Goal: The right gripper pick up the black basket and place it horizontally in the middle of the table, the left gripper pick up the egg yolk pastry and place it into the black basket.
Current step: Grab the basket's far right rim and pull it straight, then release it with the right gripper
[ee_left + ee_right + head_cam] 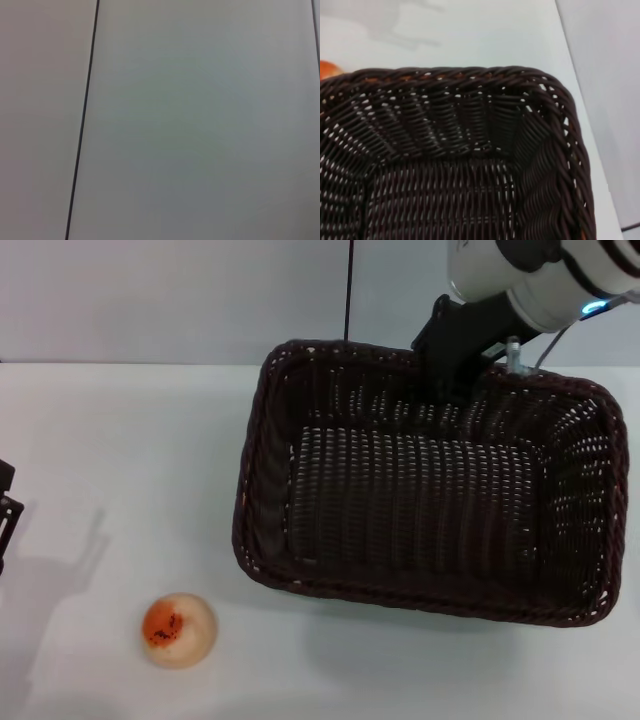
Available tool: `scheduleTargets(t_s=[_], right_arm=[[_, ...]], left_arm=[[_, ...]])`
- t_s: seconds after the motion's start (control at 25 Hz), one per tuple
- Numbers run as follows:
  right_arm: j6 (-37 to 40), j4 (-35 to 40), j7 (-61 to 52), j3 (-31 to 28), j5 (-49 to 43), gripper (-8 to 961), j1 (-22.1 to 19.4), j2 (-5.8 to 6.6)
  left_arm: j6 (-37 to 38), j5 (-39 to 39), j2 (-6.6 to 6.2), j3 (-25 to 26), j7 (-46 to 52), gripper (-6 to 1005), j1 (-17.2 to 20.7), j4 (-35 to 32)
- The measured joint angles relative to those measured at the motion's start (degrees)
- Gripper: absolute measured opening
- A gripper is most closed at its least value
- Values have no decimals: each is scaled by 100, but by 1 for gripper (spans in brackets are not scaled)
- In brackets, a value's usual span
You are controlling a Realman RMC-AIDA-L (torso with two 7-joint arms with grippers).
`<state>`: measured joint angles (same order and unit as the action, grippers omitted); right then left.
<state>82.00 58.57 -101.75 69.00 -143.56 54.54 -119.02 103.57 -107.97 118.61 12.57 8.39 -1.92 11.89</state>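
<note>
One black basket (420, 485) takes up most of the right half of the white tabletop (120, 440), lying with its long side running left to right and tilted a little, its near-right corner swung slightly toward the robot. It is empty; the woven floor shows bare in both the head view and the right wrist view (455, 165). The right claw (462, 345) comes down from its white arm onto the far rim, near the middle of that long edge, with the dark fingers at or over the braid. Whether the fingers are pinched on the rim or parted around it I cannot tell, since the rim and the claw's own body hide the tips.

The egg yolk pastry (178, 630) sits alone on the tabletop, well apart from the basket to its near left, orange top up. A sliver of it shows past the rim in the right wrist view (327, 69). The left claw (6, 510) is only just in view at the far left edge, well away from the pastry, and its spread cannot be judged; its wrist camera sees only blank wall.

The basket step looks to be in hand. Next, I judge, the right claw must let go and clear off, then the left reaches down over the pastry.
</note>
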Motion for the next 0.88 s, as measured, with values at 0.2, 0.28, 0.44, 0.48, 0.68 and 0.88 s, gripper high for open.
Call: scheduleTargets(t_s=[0.2, 0.28, 0.44, 0.48, 0.68, 0.88], right_arm=[[-525, -241, 19, 603, 41, 139, -74, -15], [-699, -243, 0, 883, 50, 139, -136, -27], [-752, -231, -14, 1086, 121, 146, -161, -34], [-754, -228, -13, 1120, 189, 153, -165, -35], [-853, -206, 20, 1342, 419, 187, -195, -39], [-935, -34, -10, 1405, 423, 334, -299, -42]], left_arm=[[14, 10, -3, 0, 30, 814, -32, 6], [14, 11, -4, 0, 32, 814, -35, 6], [14, 12, -1, 0, 41, 814, -72, 7], [15, 8, 1, 0, 41, 814, -80, 20], [9, 4, 3, 0, 36, 814, -80, 59], [3, 4, 2, 0, 45, 814, -34, 61]])
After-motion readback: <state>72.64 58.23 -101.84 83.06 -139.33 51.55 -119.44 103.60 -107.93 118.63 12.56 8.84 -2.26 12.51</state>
